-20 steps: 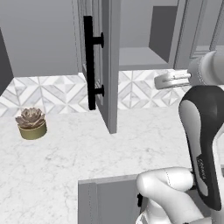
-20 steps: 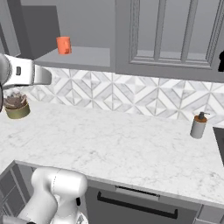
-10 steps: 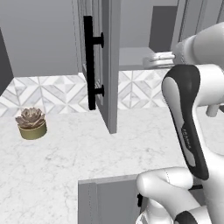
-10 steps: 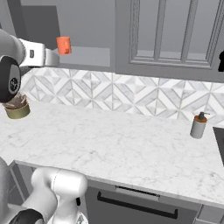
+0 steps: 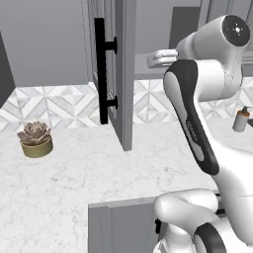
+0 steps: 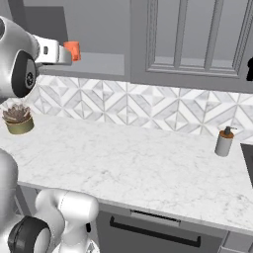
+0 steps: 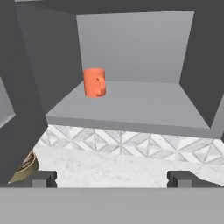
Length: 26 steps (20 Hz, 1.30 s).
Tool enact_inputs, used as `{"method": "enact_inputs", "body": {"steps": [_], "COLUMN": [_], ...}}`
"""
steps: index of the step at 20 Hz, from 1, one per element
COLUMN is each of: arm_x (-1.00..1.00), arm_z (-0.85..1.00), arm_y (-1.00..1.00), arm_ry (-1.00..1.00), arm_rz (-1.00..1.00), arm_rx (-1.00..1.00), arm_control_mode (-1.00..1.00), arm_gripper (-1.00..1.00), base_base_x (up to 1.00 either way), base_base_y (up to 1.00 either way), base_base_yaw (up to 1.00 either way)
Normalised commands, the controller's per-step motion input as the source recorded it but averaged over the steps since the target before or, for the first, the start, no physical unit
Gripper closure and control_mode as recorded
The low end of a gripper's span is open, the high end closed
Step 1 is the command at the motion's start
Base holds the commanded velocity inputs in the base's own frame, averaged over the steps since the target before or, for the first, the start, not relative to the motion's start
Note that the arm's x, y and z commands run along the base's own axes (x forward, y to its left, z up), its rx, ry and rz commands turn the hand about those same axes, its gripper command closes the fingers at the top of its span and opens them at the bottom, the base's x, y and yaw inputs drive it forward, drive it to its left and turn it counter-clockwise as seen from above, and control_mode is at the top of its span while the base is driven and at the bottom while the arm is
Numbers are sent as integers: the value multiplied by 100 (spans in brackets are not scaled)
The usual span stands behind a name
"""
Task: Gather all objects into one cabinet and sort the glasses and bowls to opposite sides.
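An orange mug [image 7: 94, 82], one of the glasses, stands upright on the grey shelf [image 7: 131, 109] inside an open grey wall cupboard, towards the shelf's left side. My gripper [image 7: 112, 179] is open, level with that shelf and a short way in front of it, with nothing between its fingertips [image 7: 43, 178]. From the right base view the gripper [image 6: 65, 54] reaches toward the mug [image 6: 74, 49]. In the left base view the gripper [image 5: 152, 58] points in behind the open door. The bowls are out of view.
The cupboard's open door [image 5: 121, 74] with black handle [image 5: 101, 74] juts out over the marble counter [image 6: 138, 163]. A potted succulent [image 5: 35, 140] sits at the counter's left, a soap dispenser [image 6: 225, 142] at its right. A dark object [image 6: 249, 74] is cut off at the right edge.
The arm has lifted and swung the hand up from backsplash height to the cupboard shelf, closer to the orange mug. The jaws stayed open.
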Motion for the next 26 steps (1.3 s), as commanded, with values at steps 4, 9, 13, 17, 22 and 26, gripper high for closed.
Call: {"method": "enact_inputs", "body": {"steps": [4, 9, 13, 17, 22, 26], "arm_x": [63, 56, 38, 30, 41, 32], "arm_z": [0, -1, 0, -1, -11, -15], "arm_y": [1, 26, 22, 6, 0, 5], "arm_ry": [4, 5, 0, 3, 4, 0], "arm_rz": [2, 9, 5, 3, 0, 0], "arm_rx": [0, 0, 0, 0, 0, 0], "arm_control_mode": [-100, -100, -100, -100, -100, -100], "arm_gripper": [-100, -100, -100, -100, -100, -100], "base_base_x": [0, 0, 0, 0, 0, 0], "base_base_y": [0, 0, 0, 0, 0, 0], "base_base_yaw": [0, 0, 0, 0, 0, 0]}}
